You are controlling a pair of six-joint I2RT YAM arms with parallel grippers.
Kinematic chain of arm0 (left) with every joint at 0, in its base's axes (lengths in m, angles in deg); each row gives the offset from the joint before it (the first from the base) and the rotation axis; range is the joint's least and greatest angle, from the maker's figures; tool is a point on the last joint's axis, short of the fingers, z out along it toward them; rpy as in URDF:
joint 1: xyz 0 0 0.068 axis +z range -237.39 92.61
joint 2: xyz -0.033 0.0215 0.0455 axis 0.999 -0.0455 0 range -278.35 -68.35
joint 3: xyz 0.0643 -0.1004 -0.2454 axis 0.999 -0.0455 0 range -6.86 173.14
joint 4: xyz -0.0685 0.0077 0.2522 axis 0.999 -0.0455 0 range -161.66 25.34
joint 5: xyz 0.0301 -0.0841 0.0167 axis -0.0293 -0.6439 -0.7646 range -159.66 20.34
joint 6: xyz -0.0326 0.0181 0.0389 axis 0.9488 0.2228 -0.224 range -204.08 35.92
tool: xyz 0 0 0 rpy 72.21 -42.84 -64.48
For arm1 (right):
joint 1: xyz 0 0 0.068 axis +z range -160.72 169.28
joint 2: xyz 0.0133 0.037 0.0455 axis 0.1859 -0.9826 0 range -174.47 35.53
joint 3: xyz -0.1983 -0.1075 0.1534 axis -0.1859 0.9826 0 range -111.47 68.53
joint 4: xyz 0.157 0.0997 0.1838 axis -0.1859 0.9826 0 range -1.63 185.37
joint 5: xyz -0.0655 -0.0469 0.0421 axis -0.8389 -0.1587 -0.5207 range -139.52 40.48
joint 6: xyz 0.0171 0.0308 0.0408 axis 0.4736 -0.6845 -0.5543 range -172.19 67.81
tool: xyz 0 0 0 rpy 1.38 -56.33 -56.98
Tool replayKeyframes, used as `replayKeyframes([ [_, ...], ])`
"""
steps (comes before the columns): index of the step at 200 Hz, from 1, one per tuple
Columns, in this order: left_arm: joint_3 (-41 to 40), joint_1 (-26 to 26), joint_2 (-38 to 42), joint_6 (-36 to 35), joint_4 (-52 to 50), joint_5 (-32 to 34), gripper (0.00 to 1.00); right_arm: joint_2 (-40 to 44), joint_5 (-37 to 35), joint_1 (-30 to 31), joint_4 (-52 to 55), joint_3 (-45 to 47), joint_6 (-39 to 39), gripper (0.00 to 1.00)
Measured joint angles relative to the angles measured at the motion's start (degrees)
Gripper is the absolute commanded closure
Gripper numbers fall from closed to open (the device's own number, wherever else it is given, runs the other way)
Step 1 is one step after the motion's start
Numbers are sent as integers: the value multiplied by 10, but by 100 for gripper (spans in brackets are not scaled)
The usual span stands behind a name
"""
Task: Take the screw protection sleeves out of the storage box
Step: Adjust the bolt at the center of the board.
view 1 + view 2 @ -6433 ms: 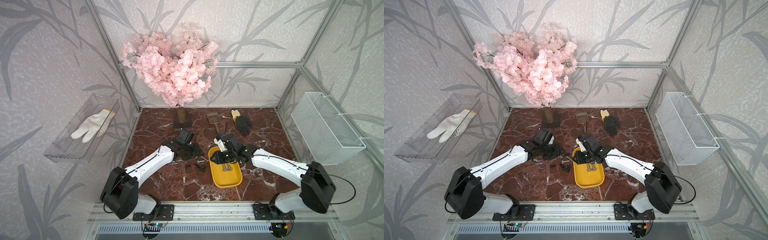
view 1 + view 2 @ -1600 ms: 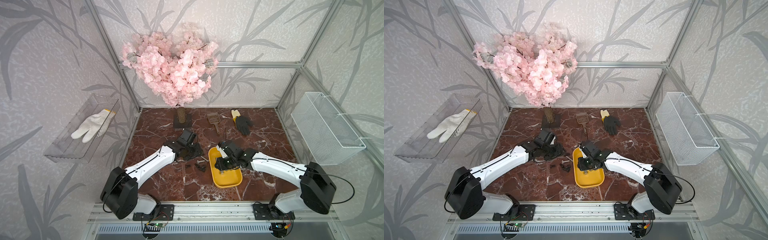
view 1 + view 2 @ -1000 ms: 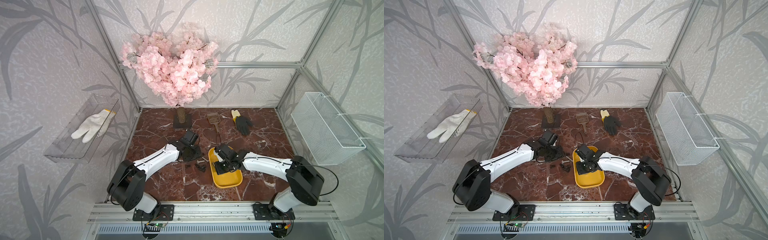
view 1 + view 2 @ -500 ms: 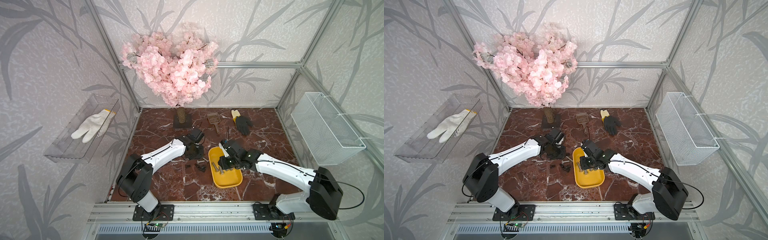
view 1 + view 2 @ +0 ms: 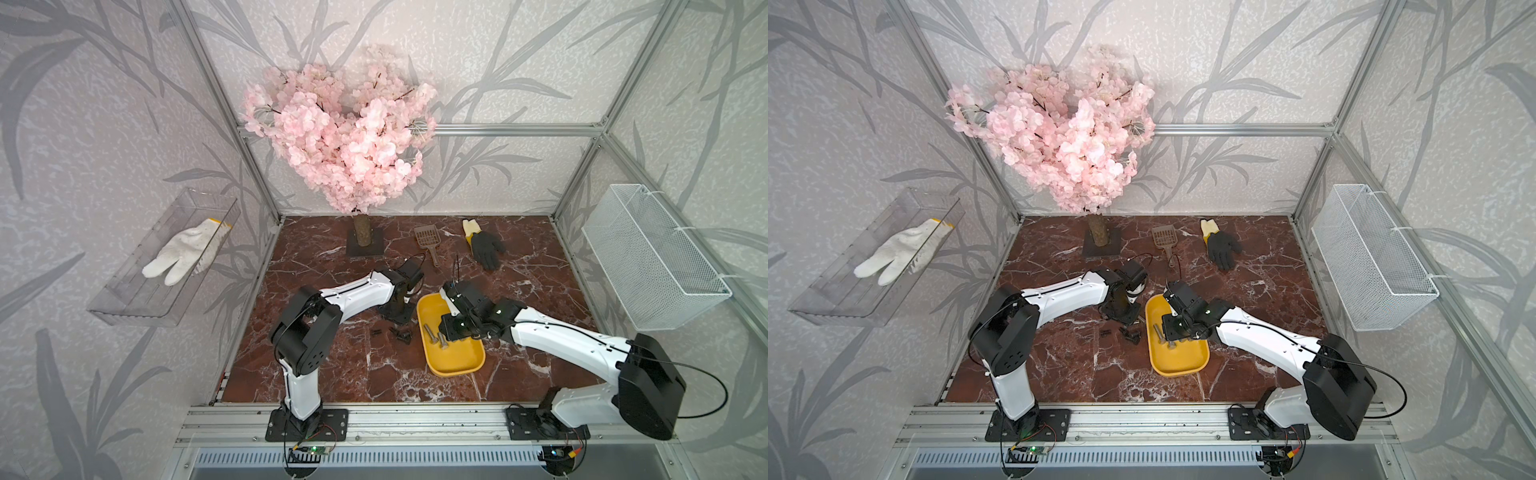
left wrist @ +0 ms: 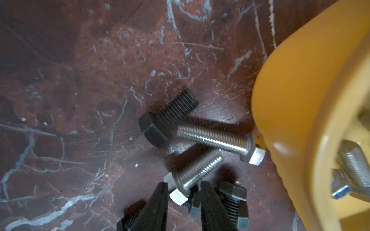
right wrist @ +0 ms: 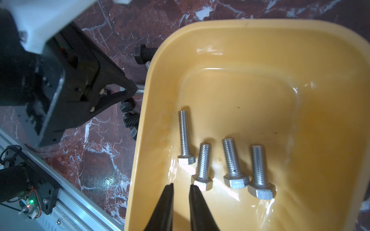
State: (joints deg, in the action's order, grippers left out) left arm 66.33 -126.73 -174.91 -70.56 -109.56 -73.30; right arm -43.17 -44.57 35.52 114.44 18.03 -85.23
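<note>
Left wrist view: my left gripper straddles a silver bolt head beside the storage box, clamping unclear; my right gripper, slightly open and empty, over it.

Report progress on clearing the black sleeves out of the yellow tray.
Done, apparently: the storage box shows only four silver bolts; no sleeve is visible inside, and several screw protection sleeves lie on the marble beside it. In hand: nothing certain; the left gripper straddles the head of a loose bolt, grip unclear, and the right gripper is slightly open, empty, over the box. Left: probably no more sleeves to remove.
</note>
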Motion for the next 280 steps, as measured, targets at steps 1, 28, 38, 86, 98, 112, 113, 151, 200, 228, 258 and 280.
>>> replayKeyframes([
  [1, 0, 0, 0, 0, 0, 0, 67, 0, 0, 0, 0, 0, 0, 81],
  [28, 14, 0, -13, -14, -1, 4, 64, 0, 0, -1, 0, 0, 1, 81],
  [38, 18, 0, -17, -19, -2, 5, 63, 0, 0, -1, 0, 0, 1, 81],
  [86, 28, 0, -30, -29, -5, 6, 64, 0, 0, -1, 0, 0, 1, 81],
  [98, 28, 0, -31, -30, -5, 6, 68, 0, 0, -1, 0, 0, 2, 80],
  [112, 28, 0, -31, -30, -5, 6, 71, 0, 0, -1, 1, 0, 2, 81],
  [113, 28, 0, -31, -30, -5, 6, 71, 0, 0, -1, 1, 0, 2, 81],
  [151, 11, -1, -18, -19, 1, 14, 73, 0, 0, -1, 4, -1, 2, 80],
  [200, -56, 0, 34, 13, 0, 37, 73, -1, 5, -1, 4, -1, 2, 81],
  [228, -84, 0, 63, 32, -5, 49, 69, -1, 7, -1, 4, -1, 2, 81],
  [258, -89, 1, 108, 53, -9, 49, 60, -1, 7, -1, 4, -1, 1, 81],
  [280, -89, 0, 150, 69, -9, 43, 63, -1, 7, -1, 4, -1, 1, 81],
])
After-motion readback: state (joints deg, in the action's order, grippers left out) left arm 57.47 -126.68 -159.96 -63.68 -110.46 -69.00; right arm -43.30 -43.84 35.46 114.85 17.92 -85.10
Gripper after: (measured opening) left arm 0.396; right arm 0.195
